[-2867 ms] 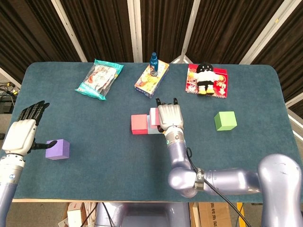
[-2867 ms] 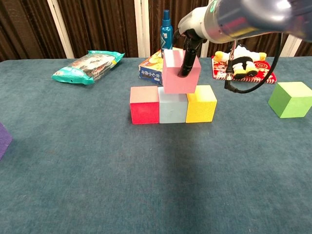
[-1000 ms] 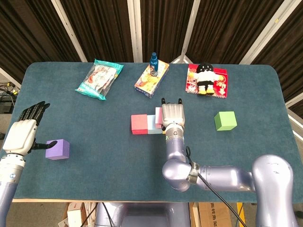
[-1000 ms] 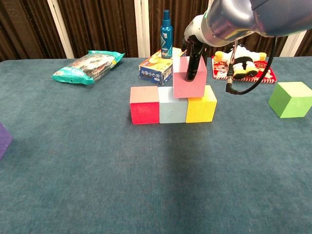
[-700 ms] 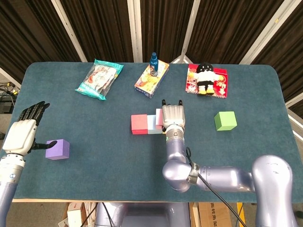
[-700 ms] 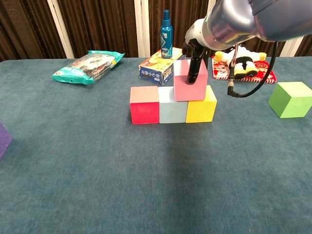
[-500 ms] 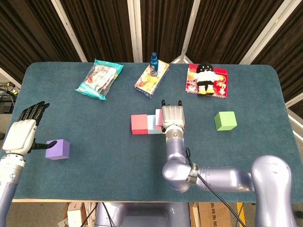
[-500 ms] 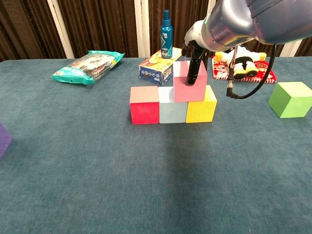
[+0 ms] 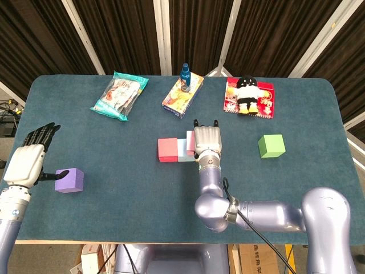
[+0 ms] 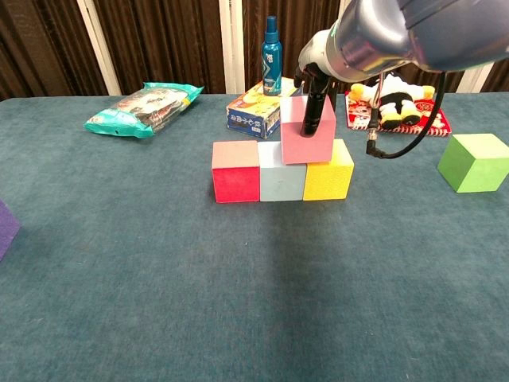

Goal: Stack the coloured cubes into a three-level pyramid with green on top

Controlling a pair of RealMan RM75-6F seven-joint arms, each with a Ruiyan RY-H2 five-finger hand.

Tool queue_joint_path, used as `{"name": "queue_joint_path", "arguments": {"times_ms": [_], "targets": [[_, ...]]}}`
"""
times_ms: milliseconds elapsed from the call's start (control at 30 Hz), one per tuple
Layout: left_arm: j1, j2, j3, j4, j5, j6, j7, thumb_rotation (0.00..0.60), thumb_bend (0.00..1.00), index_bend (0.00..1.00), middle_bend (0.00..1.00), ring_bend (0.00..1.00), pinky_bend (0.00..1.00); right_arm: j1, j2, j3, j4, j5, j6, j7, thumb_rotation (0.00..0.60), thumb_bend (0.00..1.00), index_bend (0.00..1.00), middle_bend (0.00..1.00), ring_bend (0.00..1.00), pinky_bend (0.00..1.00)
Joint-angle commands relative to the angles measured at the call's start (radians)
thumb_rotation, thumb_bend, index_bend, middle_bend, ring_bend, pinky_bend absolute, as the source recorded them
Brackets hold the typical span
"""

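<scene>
A red cube point(image 10: 236, 172), a light blue cube point(image 10: 278, 183) and a yellow cube point(image 10: 328, 179) stand in a row mid-table. My right hand point(image 9: 206, 141) grips a pink cube point(image 10: 307, 131) from above, its dark fingers point(image 10: 312, 107) down the cube's front. The pink cube sits over the seam between light blue and yellow; whether it rests on them I cannot tell. The green cube point(image 9: 271, 145) lies alone to the right. A purple cube point(image 9: 69, 180) lies far left, with my left hand point(image 9: 27, 161) beside it, fingers spread and holding nothing.
Along the back of the table lie a teal snack bag point(image 9: 118, 94), a colourful box point(image 9: 182, 96) with a blue bottle point(image 10: 271, 56) on it, and a plush toy point(image 9: 248, 94) on a red packet. The table's front edge runs well below the purple cube.
The pink cube in my right hand has moved right from over the light blue cube and come down over the blue-yellow seam. My left hand has stayed still.
</scene>
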Motion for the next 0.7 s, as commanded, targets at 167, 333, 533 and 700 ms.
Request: {"name": "queue_joint_path", "arguments": {"times_ms": [167,333,533,700], "targets": [[-0.001,-0.003,0.005,-0.002,0.004,-0.005,0.007,0.600,0.11,0.00,0.00,0.00,0.02,-0.006,-0.003,-0.008,0.008,-0.014,-0.002,0.003,0.600,0.34,0.00,0.42,0.31,0.00],[-0.002,-0.003,0.004,0.000,-0.001,-0.005,0.007,0.600,0.11,0.00,0.00,0.00,0.02,-0.014,-0.005,-0.013,0.010,-0.014,-0.005,0.003,0.600,0.34,0.00,0.42,0.31,0.00],[-0.002,-0.003,0.004,-0.001,0.000,-0.003,0.010,0.600,0.11,0.00,0.00,0.00,0.02,-0.020,-0.009,-0.016,0.009,-0.018,-0.012,0.005,0.600,0.34,0.00,0.42,0.31,0.00],[-0.003,-0.005,0.004,0.001,-0.002,-0.003,0.012,0.600,0.11,0.00,0.00,0.00,0.02,-0.022,-0.012,-0.017,0.008,-0.021,-0.017,0.004,0.600,0.34,0.00,0.41,0.31,0.00]]}}
